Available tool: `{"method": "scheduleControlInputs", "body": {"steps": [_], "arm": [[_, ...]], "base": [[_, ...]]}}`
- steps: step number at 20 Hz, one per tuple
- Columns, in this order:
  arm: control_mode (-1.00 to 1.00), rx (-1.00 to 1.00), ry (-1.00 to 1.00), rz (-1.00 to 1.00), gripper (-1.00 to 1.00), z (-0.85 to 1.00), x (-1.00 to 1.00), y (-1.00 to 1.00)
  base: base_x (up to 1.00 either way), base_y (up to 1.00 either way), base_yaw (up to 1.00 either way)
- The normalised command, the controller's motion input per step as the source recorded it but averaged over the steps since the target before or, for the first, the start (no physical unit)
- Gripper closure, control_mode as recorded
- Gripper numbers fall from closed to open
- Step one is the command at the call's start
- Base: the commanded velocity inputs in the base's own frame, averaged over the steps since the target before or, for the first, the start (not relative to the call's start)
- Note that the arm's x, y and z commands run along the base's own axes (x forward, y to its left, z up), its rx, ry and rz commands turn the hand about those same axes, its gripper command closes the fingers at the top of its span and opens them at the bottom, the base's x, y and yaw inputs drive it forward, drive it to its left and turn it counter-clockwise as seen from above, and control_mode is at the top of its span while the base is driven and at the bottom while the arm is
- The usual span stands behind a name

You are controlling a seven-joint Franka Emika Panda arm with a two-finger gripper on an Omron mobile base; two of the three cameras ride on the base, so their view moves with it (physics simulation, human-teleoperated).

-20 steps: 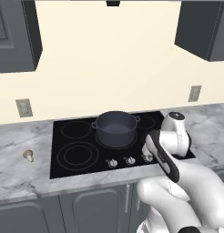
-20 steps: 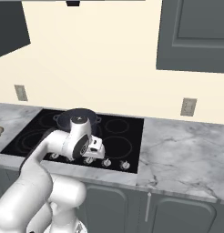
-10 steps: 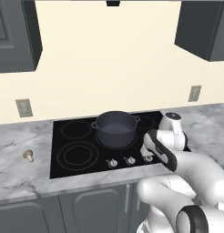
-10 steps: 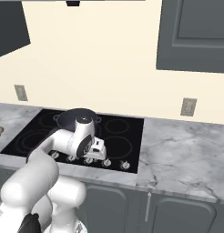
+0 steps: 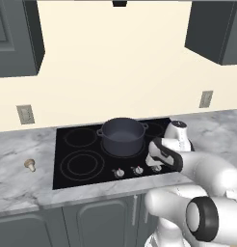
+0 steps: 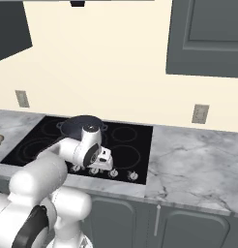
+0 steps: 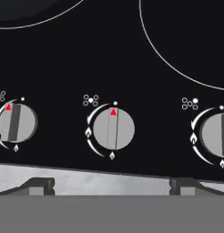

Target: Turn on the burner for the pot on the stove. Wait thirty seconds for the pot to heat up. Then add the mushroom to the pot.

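The dark blue-grey pot (image 5: 122,135) stands at the back middle of the black stove (image 5: 91,181); its body covers the burner beneath it. My gripper (image 5: 153,163) hangs low over the front row of silver knobs, right of the pot. It is open and holds nothing. In the hand view the fingertips (image 7: 39,185) flank the middle knob (image 7: 114,129), whose red marker points up at a small dot. In the right base view my arm partly covers the pot (image 6: 75,126), and the gripper (image 6: 107,162) sits just above the knobs. The mushroom (image 5: 30,164) lies on the counter left of the stove.
Two more knobs (image 7: 16,123) (image 7: 218,134) sit either side of the middle one. Grey marble counter (image 6: 198,164) stretches right of the stove. Wall outlets (image 5: 25,114) (image 5: 205,99) and dark upper cabinets (image 5: 217,29) are behind and above.
My hand has shifted only slightly, staying just above the knob row. Pot and mushroom have not moved.
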Motion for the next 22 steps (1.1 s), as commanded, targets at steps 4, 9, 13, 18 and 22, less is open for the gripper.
{"method": "scheduleControlInputs", "body": {"steps": [4, 9, 13, 18, 22], "arm": [[-1.00, 0.00, -0.03, 0.00, -1.00, -0.33, 0.05, 0.01], [-1.00, 0.00, -0.01, 0.00, -1.00, -0.30, 0.09, 0.04], [-1.00, 0.00, -0.01, 0.00, -1.00, -0.27, 0.08, 0.04], [-1.00, 0.00, -0.01, 0.00, -1.00, -0.26, 0.09, 0.04], [-1.00, 0.00, -0.01, 0.00, -1.00, -0.22, 0.15, 0.08]], "base": [[0.00, 0.00, 0.00], [0.00, 0.00, 0.00], [0.00, 0.00, 0.00], [0.00, 0.00, 0.00], [0.00, 0.00, 0.00]]}}
